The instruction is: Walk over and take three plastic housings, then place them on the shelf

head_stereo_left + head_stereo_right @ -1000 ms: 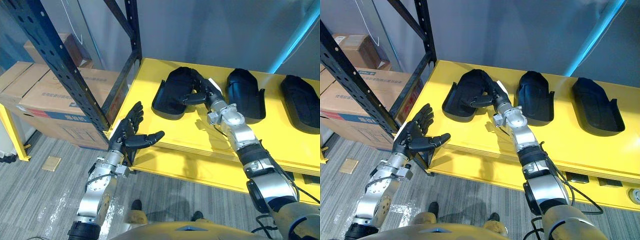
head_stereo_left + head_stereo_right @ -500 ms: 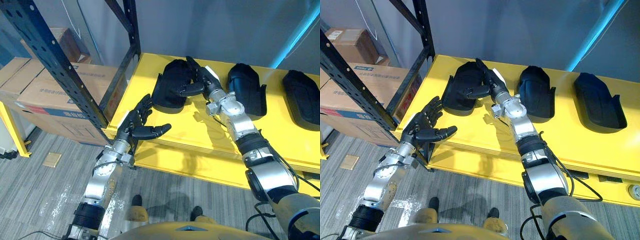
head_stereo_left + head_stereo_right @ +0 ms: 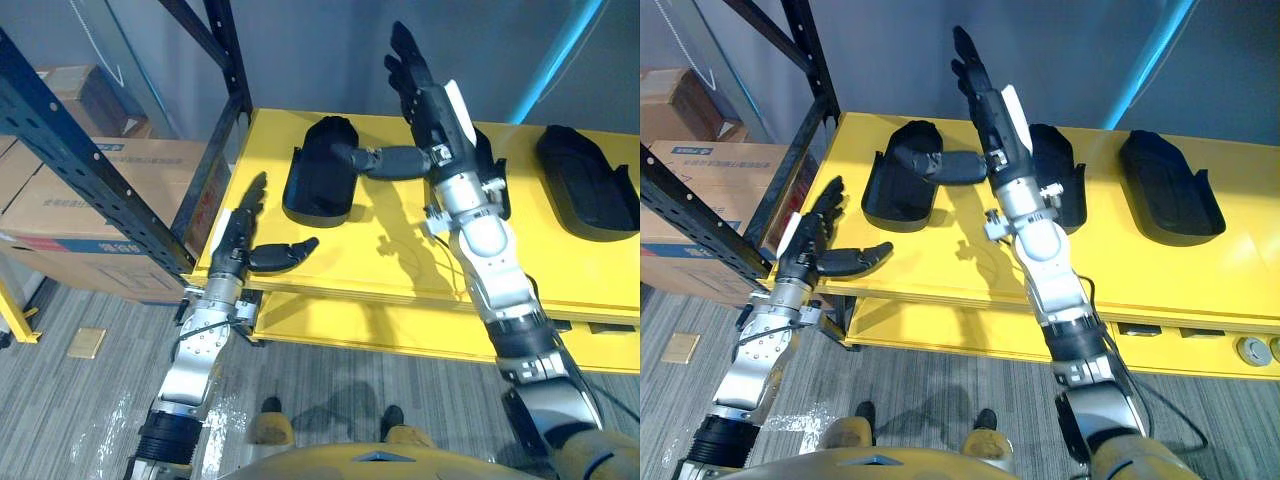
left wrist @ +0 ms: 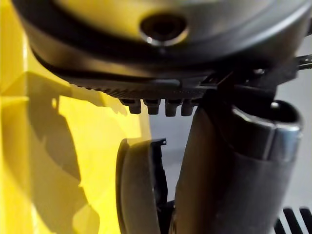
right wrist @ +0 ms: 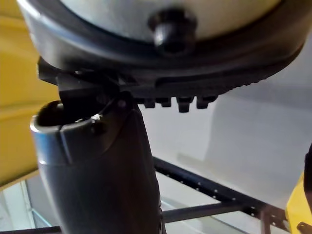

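A: Housings, where?
B: Three black ones are seen lying in a row on the yellow shelf [image 3: 340, 262], each apart from the next: left housing [image 3: 318, 185], middle housing [image 3: 1070, 180], right housing [image 3: 585, 195]. None is held.
A: Right hand?
B: The right hand [image 3: 432, 95] is held up above the shelf, fingers straight and spread, nothing grasped. Its thumb is pointed at the left housing; contact cannot be told. The middle housing is partly hidden behind the arm.
A: Left hand?
B: The left hand [image 3: 234, 250] is seen at the shelf's front left corner, fingers straight, thumb stuck out, nothing grasped.
A: Rest?
B: Cardboard boxes [image 3: 40, 220] are stacked left of the shelf, crossed by a dark rack upright [image 3: 100, 175].
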`<state>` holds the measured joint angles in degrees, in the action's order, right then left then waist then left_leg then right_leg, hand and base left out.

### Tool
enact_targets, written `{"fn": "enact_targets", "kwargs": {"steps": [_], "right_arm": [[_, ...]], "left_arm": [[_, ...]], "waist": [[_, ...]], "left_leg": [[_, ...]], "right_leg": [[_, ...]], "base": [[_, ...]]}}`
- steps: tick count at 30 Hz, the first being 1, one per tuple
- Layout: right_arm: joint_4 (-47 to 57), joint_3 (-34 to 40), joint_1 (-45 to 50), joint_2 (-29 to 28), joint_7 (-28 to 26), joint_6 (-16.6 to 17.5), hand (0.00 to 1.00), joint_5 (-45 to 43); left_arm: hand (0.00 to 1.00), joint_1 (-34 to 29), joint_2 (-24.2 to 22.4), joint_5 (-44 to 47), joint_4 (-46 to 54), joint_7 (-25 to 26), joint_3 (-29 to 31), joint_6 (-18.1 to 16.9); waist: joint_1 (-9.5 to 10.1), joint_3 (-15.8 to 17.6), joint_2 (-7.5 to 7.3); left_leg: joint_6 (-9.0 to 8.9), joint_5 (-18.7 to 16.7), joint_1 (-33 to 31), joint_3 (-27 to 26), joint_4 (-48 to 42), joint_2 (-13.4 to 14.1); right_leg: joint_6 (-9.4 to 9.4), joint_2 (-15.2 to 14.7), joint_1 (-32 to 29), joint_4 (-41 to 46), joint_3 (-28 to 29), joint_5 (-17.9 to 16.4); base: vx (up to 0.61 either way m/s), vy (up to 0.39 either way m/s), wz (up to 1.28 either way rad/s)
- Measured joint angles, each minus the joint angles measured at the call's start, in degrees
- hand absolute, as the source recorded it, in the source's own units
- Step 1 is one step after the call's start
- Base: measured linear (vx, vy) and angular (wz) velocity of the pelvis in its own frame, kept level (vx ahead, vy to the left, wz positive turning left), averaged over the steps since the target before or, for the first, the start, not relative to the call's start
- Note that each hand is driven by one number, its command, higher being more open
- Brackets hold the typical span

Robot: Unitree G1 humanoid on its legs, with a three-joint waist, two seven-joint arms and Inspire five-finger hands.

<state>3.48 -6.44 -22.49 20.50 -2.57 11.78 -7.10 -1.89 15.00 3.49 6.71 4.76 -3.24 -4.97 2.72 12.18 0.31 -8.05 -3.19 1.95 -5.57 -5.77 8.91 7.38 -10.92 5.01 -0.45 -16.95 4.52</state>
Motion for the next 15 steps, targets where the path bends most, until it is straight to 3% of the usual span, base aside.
{"fn": "enact_targets", "kwargs": {"steps": [6, 15], "right_arm": [[7.5, 3.7, 14.0, -1.0, -1.1, 0.0, 1.0, -0.1], [17.7, 8.3, 24.1, -5.0, 0.3, 1.6, 1.0, -1.2]], "left_arm": [[1.0, -5.5, -0.2, 0.4, 4.1, 0.9, 2.5, -0.7], [1.0, -7.8, -3.3, 6.1, 7.3, -1.7, 0.2, -0.9]], "waist": [[-1.17, 0.0, -0.04], [-2.98, -0.1, -0.23]], "left_leg": [[-0.07, -0.6, 0.4, -2.3, 0.0, 0.4], [-0.29, -1.1, 0.7, -5.0, -0.1, 0.8]], "right_leg": [[-0.09, 0.2, -1.3, 0.1, 1.9, -0.1], [-0.08, 0.7, -3.1, 0.4, 4.8, -0.1]], "base": [[0.0, 0.009, -0.18], [0.01, 0.004, -0.15]]}}
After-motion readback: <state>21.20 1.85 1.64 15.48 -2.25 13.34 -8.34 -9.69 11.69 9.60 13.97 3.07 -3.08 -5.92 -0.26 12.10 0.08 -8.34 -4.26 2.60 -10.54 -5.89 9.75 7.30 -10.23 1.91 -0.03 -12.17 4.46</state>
